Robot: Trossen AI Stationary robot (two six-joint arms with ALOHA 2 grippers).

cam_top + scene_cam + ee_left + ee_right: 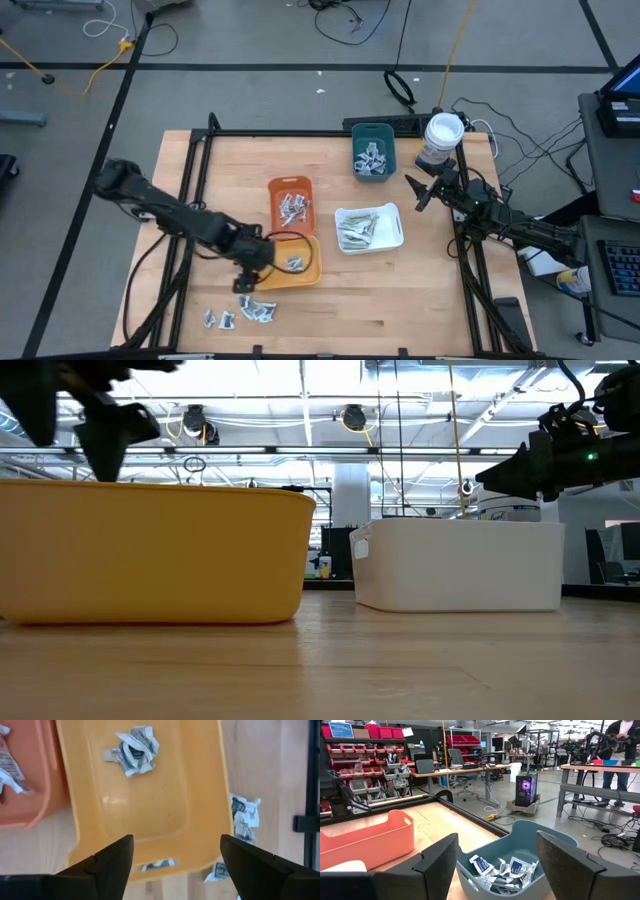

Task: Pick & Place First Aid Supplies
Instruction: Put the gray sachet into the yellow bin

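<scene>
A few crumpled silvery-white sachets (132, 750) lie in the yellow tray (308, 268), and more sachets (245, 312) lie loose on the table near its front edge. My left gripper (175, 845) hangs open above the yellow tray's near-left rim (250, 275), pointing steeply down with nothing between its fingers. My right gripper (420, 195) waits open at the table's right side, pointing level toward the teal tray (520, 835), which holds sachets (500, 870).
An orange tray (290, 200) with packets stands behind the yellow one. A white tray (390, 235) with pale green-white strips sits mid-table. A white tub (441, 138) stands at the far right, beside the teal tray (373, 150). Bare wood (400, 300) lies to the near right.
</scene>
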